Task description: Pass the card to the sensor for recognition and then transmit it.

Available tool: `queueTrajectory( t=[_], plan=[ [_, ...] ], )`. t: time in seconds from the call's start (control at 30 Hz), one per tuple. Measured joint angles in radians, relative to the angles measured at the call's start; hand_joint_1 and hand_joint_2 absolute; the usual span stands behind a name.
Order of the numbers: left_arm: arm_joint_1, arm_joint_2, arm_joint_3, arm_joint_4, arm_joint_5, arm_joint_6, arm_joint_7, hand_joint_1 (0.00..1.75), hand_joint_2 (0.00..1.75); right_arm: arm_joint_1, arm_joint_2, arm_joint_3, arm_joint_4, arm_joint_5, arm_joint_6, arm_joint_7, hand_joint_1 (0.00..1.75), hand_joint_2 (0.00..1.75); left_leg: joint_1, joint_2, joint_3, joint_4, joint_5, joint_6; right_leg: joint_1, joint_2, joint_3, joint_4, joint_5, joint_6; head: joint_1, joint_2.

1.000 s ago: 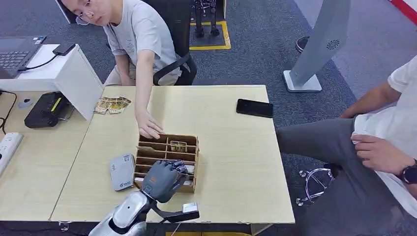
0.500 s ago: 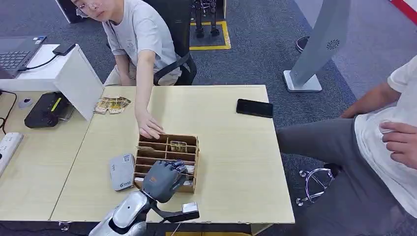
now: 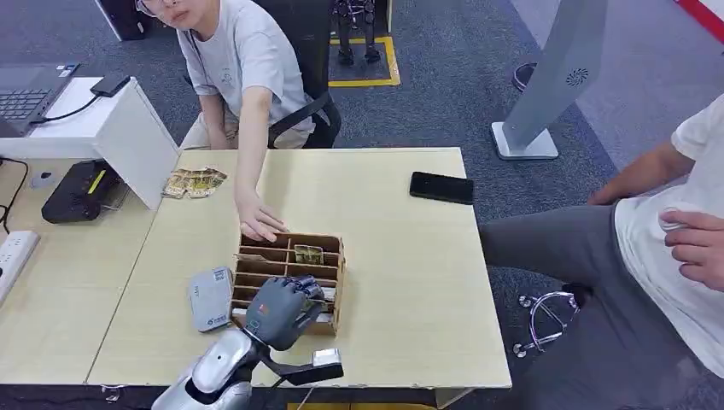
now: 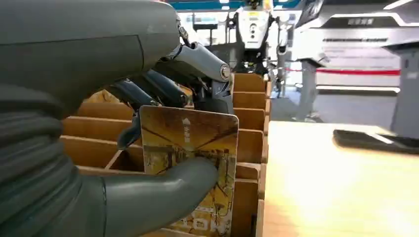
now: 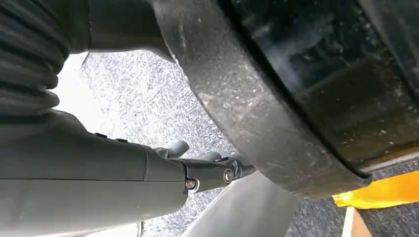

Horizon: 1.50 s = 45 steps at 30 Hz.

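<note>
So the left hand (image 3: 280, 311) is parked over the near side of the wooden slotted organizer (image 3: 329, 252) on the light wood table (image 3: 401, 256); in the left wrist view you can see it's got a card (image 4: 190, 148) pinched between the thick grey thumb (image 4: 163, 190) and the darker fingers (image 4: 163, 89), so it's clamped on the card; the card stands upright with its lower edge down among the near slots of the organizer, yellowish-brown artwork facing the camera; can't tell if it's fully clear of the slot or still partly in it.

The right hand (image 5: 197, 173) hangs down over grey speckled floor; its fingers look stretched out with nothing in them, so I'd call it spread apart.

The grey card reader (image 3: 211, 297) lies flat on the table just left of the organizer, close to the left hand; another card (image 3: 308, 254) sits in a far compartment of the organizer.

A person in a grey t-shirt sits at the far side of the table, and that person's hand (image 3: 259, 224) rests on the table touching the far left corner of the organizer; a little pile of cards (image 3: 195, 181) lies at the far left of the table; a black phone (image 3: 441, 187) lies at the far right; a second person sits off to the right, hand (image 3: 696, 246) held near their body.
</note>
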Motion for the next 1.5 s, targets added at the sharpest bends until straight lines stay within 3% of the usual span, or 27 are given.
queueTrajectory(
  t=[0.17, 0.3, 0.9, 0.97, 1.0, 1.13, 1.5],
  plan=[
    [-0.023, 0.068, 0.032, -0.130, 0.043, -0.045, -0.027, 1.50, 1.75, 0.000, 0.000, -0.003, 0.000, -0.001, 0.002, 0.000, 0.00, 1.75, 0.001, -0.001, 0.000, 0.000, 0.000, 0.000, 0.000, -0.001, 0.000, 0.001, 0.000, 0.000, 0.000, 0.000],
    [-0.028, 0.092, 0.043, -0.179, 0.043, -0.062, -0.034, 1.50, 1.75, 0.000, 0.003, -0.004, 0.000, 0.003, 0.003, -0.001, 0.00, 1.75, 0.000, -0.001, 0.000, 0.000, 0.000, 0.000, 0.000, -0.001, 0.000, 0.001, 0.000, 0.000, 0.000, 0.000],
    [-0.051, 0.122, 0.045, -0.211, 0.033, -0.056, -0.024, 1.54, 1.75, 0.000, 0.003, -0.007, 0.000, 0.010, 0.002, -0.001, 0.00, 1.75, 0.000, -0.001, 0.000, 0.000, 0.000, 0.000, 0.000, -0.001, 0.000, 0.001, 0.000, 0.000, 0.000, 0.000],
    [-0.060, 0.123, 0.050, -0.213, 0.033, -0.055, -0.023, 1.62, 1.75, 0.000, 0.003, -0.007, 0.000, 0.011, 0.001, -0.001, 0.00, 1.75, 0.000, -0.001, 0.000, 0.000, 0.000, 0.000, 0.000, -0.001, 0.000, 0.001, 0.000, 0.000, 0.000, 0.000],
    [-0.063, 0.123, 0.052, -0.214, 0.034, -0.055, -0.023, 1.75, 1.75, 0.000, 0.003, -0.007, 0.000, 0.011, 0.001, -0.001, 0.00, 1.75, 0.000, -0.001, 0.000, 0.000, 0.000, 0.000, 0.000, -0.001, 0.000, 0.001, 0.000, 0.000, 0.000, 0.000],
    [-0.085, 0.122, 0.065, -0.214, 0.042, -0.056, -0.002, 1.75, 1.75, -0.001, 0.003, -0.007, 0.000, 0.016, 0.002, -0.001, 0.00, 1.75, 0.000, -0.001, 0.000, 0.000, 0.000, 0.000, 0.000, -0.001, 0.000, 0.001, 0.000, 0.000, 0.000, 0.000],
    [-0.198, 0.106, 0.097, -0.128, 0.024, -0.077, 0.020, 1.75, 1.75, -0.007, 0.011, -0.007, 0.000, 0.031, 0.006, 0.003, 0.00, 1.75, 0.000, 0.000, 0.000, 0.000, 0.001, 0.000, 0.000, -0.001, 0.000, 0.001, 0.001, -0.001, 0.000, 0.000]
  ],
)
